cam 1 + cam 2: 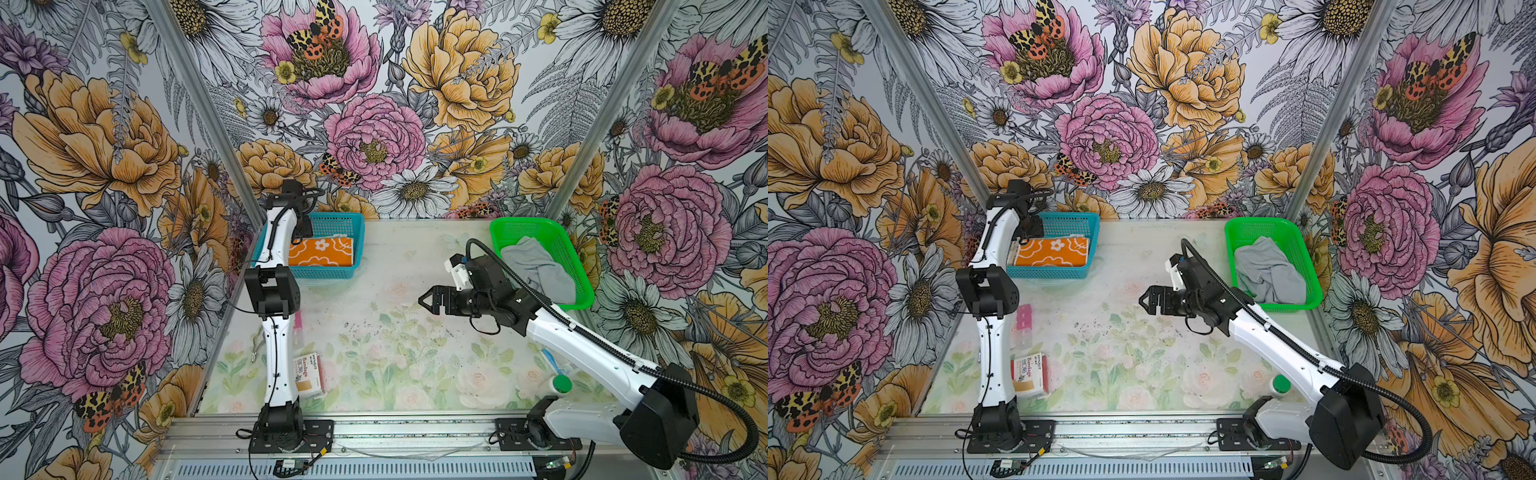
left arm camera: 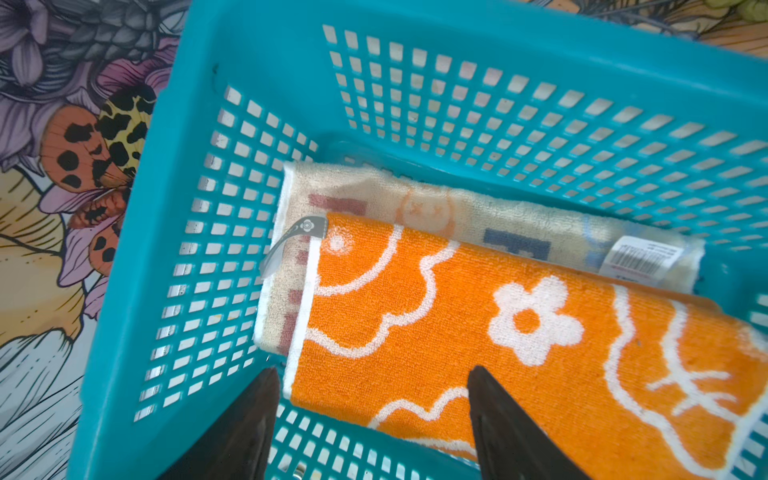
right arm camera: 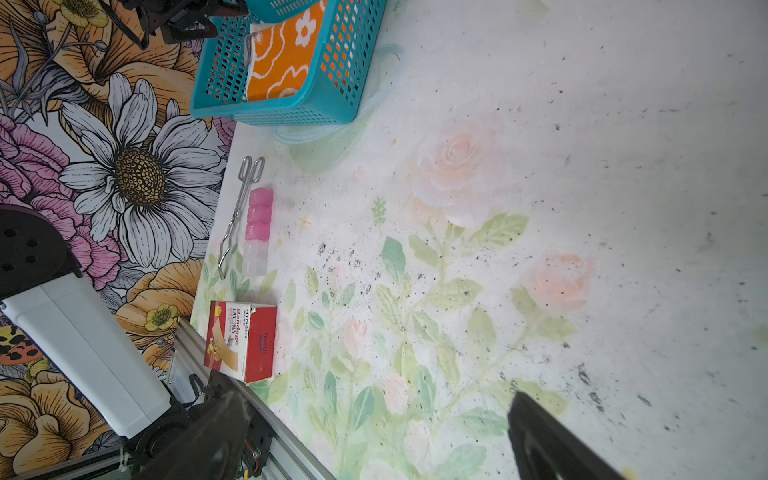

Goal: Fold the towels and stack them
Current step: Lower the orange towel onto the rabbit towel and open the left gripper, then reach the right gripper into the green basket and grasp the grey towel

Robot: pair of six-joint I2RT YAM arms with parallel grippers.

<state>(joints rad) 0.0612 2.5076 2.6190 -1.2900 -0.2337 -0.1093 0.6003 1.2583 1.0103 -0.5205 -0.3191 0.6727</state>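
The orange towel with white flowers [image 1: 322,251] [image 1: 1052,251] lies folded in the blue basket [image 1: 336,216] [image 1: 1071,216]. In the left wrist view it [image 2: 519,332] rests on top of the folded cream towel [image 2: 478,212]. My left gripper [image 2: 372,370] hovers over the orange towel's near edge, open, with nothing between its fingers. The grey towel [image 1: 538,266] [image 1: 1268,270] sits crumpled in the green basket [image 1: 523,222] [image 1: 1258,222]. My right gripper [image 1: 424,299] [image 1: 1144,301] [image 3: 376,395] hangs open above the middle of the table, empty.
A red-and-white bandage box [image 1: 309,374] [image 3: 241,340] lies near the left arm's base. Metal tongs [image 3: 241,208] and a pink-and-clear strip of blocks [image 3: 257,228] lie beside it. A white bottle with a green cap [image 1: 559,384] stands at the front right.
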